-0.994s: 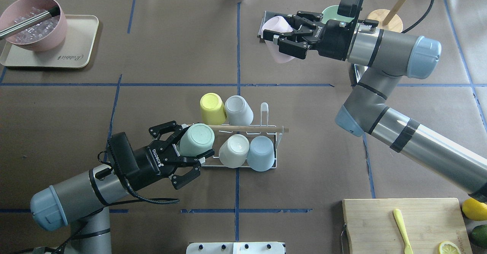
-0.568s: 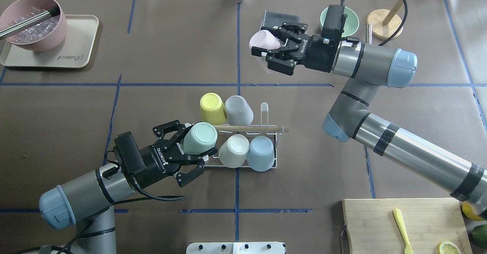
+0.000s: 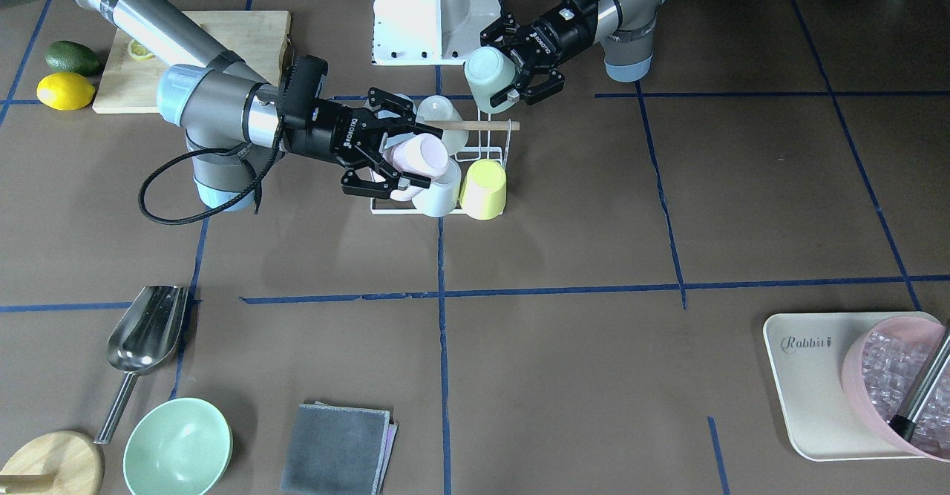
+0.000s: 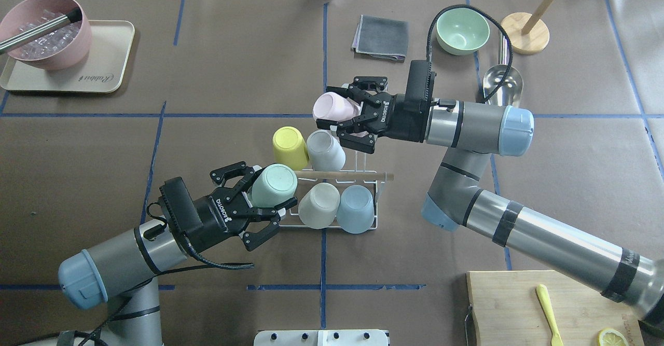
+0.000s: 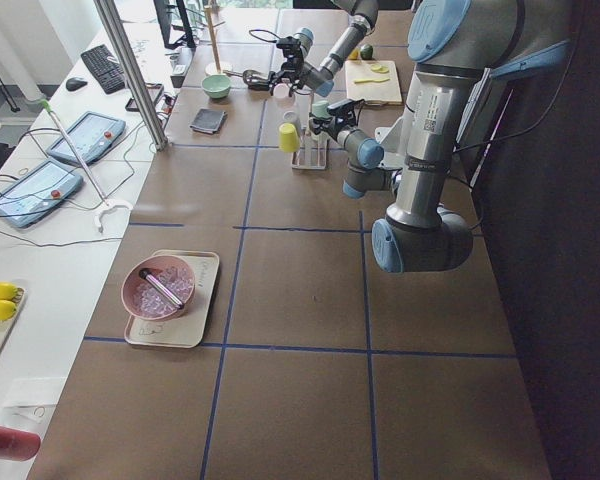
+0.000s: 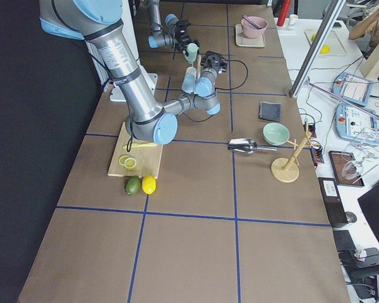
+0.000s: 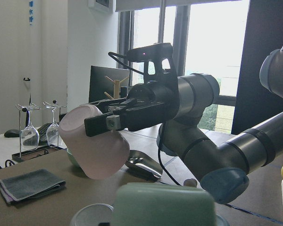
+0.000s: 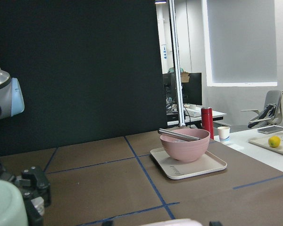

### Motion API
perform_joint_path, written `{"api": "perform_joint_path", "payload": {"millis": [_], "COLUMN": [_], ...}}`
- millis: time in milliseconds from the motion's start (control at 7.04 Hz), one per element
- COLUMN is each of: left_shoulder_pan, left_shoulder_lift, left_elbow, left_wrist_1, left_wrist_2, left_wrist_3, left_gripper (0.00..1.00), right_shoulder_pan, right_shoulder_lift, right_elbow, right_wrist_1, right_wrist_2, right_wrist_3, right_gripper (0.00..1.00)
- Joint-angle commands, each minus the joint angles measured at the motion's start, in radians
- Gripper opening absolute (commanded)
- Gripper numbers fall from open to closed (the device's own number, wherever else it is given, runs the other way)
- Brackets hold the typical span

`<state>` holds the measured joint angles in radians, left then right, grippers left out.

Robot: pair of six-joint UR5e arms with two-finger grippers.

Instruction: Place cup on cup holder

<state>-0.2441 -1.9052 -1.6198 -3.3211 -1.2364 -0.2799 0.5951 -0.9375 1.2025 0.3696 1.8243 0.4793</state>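
Pink cup [image 4: 332, 108] held sideways in horizontal right tool [image 4: 346, 113].

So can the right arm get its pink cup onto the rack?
Probably yes. The right gripper holds the pink cup by the cup holder's one cup-free corner; the left gripper is at the other end.

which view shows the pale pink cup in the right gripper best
Left wrist-mounted: the pale pink cup shows large, side-on and tilted in the right gripper. Overhead and front-facing show it smaller, partly covered by that gripper; exterior left shows a speck; the other two do not show it clearly.
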Motion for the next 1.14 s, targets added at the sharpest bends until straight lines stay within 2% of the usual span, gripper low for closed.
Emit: {"api": "perform_joint_path", "payload": {"millis": [0, 284, 568, 994], "left_shoulder_pan": [-0.014, -0.009, -0.009, -0.008], "left_shoulder_lift": [-0.040, -0.045, -0.043, -0.034], "left_elbow": [0.050, 0.067, 0.067, 0.069], "left_wrist_1": [0.000, 0.000, -0.014, -0.029], "left_wrist_2": [-0.002, -0.003, -0.003, -0.005], "left_wrist_3": [-0.004, -0.005, -0.005, -0.005], "left_gripper": [0.10, 0.11, 0.11, 0.17], "right_shoulder_pan": [-0.018, -0.015, -0.030, -0.054], "right_shoulder_lift": [-0.030, -0.085, -0.089, -0.086], "right_elbow": [0.017, 0.066, 0.055, 0.048], "right_wrist_1": [0.018, 0.022, 0.043, 0.043], "right_wrist_2": [0.003, 0.009, 0.010, 0.012], "right_wrist_3": [-0.008, -0.005, -0.008, -0.005], "right_gripper": [0.00, 0.00, 0.00, 0.00]}}
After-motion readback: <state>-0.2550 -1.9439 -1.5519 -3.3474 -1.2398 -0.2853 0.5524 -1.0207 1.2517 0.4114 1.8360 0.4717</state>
